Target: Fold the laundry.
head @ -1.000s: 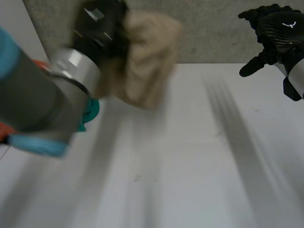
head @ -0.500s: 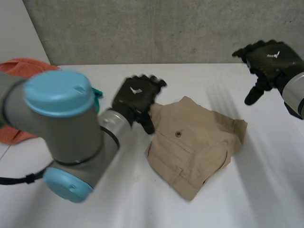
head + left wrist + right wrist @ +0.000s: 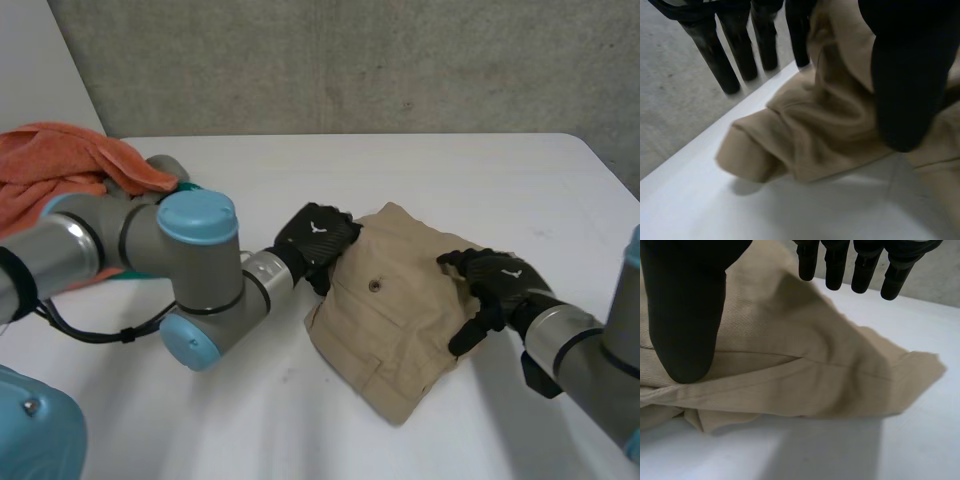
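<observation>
Just over shorts' edges move left hand (image 3: pixel 316 236) and right hand (image 3: pixel 495 280) (both uncurled).

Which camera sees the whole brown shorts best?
The head view: the shorts lie whole on the table, left hand and right hand at their sides. The left wrist view gives a bunched fold; the right wrist view a seam and one corner.

No readable text, numbers or labels from my end. The only marking I see is a small white logo (image 3: pixel 318 226) on the back of the left hand (image 3: pixel 305 245), and the same on the right hand (image 3: pixel 495 285). It's a shape, no letters I can make out.
</observation>
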Controlling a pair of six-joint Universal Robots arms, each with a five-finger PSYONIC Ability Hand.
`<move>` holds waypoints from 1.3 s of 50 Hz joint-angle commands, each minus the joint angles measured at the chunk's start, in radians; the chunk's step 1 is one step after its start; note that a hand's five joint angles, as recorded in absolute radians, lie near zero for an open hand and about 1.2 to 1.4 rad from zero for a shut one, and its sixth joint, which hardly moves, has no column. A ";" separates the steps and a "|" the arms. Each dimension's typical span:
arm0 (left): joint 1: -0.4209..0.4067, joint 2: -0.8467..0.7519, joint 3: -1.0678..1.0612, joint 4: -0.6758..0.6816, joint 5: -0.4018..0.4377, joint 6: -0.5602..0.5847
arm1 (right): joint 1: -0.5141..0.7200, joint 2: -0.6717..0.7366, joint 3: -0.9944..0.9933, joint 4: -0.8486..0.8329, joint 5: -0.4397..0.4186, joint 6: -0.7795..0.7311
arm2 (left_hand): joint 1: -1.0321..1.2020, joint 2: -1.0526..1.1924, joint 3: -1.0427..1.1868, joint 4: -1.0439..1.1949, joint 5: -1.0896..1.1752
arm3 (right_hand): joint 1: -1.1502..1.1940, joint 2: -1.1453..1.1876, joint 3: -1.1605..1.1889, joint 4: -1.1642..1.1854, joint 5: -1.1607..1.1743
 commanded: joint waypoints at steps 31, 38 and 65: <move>-0.323 0.392 -0.399 0.048 -0.301 -0.354 | 0.093 0.437 -0.754 -0.190 -0.269 -0.217 | 0.865 0.888 0.889 0.906 0.906 | 0.298 0.314 0.314 0.313 0.306; -0.293 0.472 -0.405 0.067 -0.369 -0.352 | 0.086 0.379 -0.741 -0.021 -0.188 -0.203 | 0.179 0.202 0.203 0.220 0.220 | -0.050 -0.035 -0.035 -0.035 -0.043; 0.108 0.556 -0.427 0.141 -0.286 -0.319 | 0.077 0.383 -0.784 0.459 -0.028 0.407 | -0.314 -0.292 -0.290 -0.273 -0.273 | -0.050 -0.035 -0.035 -0.035 -0.043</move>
